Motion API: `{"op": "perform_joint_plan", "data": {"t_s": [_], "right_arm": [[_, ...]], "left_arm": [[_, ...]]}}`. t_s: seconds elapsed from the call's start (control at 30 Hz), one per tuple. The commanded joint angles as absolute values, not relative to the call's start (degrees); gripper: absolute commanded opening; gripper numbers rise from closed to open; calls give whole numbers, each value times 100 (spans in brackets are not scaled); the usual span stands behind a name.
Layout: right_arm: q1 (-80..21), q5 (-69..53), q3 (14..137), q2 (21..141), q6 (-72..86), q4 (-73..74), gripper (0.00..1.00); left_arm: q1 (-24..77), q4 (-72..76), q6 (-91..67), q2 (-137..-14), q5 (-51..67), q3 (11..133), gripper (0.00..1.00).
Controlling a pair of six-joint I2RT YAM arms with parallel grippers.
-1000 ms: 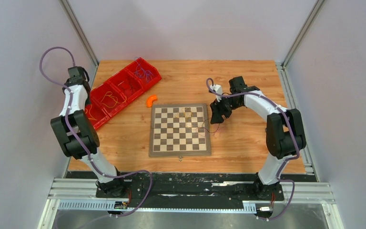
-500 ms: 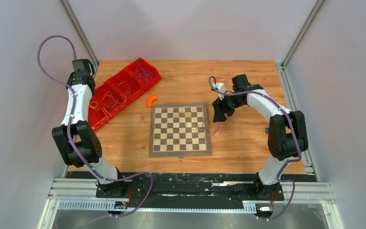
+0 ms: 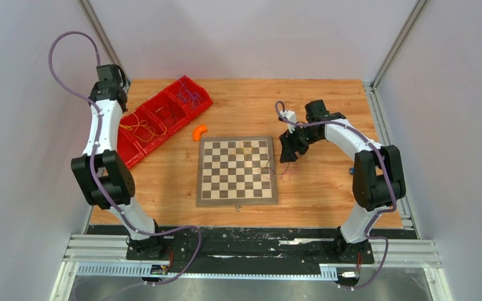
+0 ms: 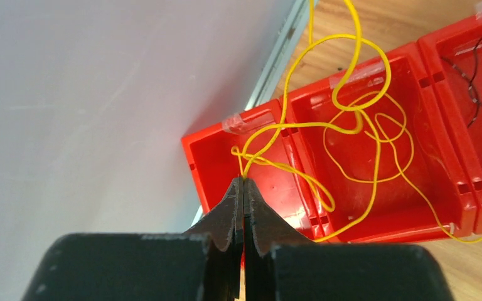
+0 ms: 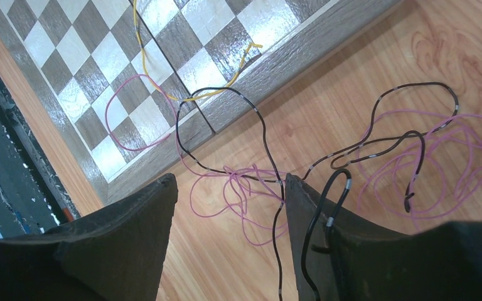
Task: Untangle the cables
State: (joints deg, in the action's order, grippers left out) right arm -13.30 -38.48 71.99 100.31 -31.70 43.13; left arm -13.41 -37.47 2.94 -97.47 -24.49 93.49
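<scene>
Up and back toward the far-left corner goes the left arm (image 3: pixel 97 135) since a second ago, while the right arm (image 3: pixel 351 141) has only edged off the chessboard (image 5: pixel 88 69).

The left gripper (image 4: pixel 243 188) is pinched tight on the yellow cable (image 4: pixel 351 119), right at the very tips. From that pinch the cable runs away from the gripper across the red bins (image 4: pixel 207 169). It coils in loose loops over the middle compartment, with one tail going on to the far tabletop and another drooping over the near wall. It has no straight axis; its general run is away from the gripper.

The right gripper (image 5: pixel 229 188) hangs open over the tabletop (image 5: pixel 364 50) just beside the board, above the black cable (image 5: pixel 257 125) and pink cables (image 5: pixel 245 179), which are knotted together. A black loop lies against one finger; hooked or not, I can't tell.

My guess is the yellow one is being sorted into a bin. Doing it well means keeping that tip grip firm and moving slowly so no loop catches a divider. It also means gathering both tails into one compartment before letting go.
</scene>
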Motion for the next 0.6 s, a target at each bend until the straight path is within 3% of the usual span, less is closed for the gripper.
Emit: {"op": "perform_joint_plan", "data": {"t_s": [0.0,0.17,0.57], "right_arm": [[-1305,-4008,7092,9885,-3081,4093,62],[-1280,-3982,7003,9838,-3105,4078,63],[-1127,-3990,6822,9774,-3100,4058,63]], "left_arm": [[-1209,-3613,97,-10243,-2694,9451,0],[-1105,-3546,-218,-10712,-2357,9431,0],[-1080,-3742,-385,-11441,796,9650,0]]}}
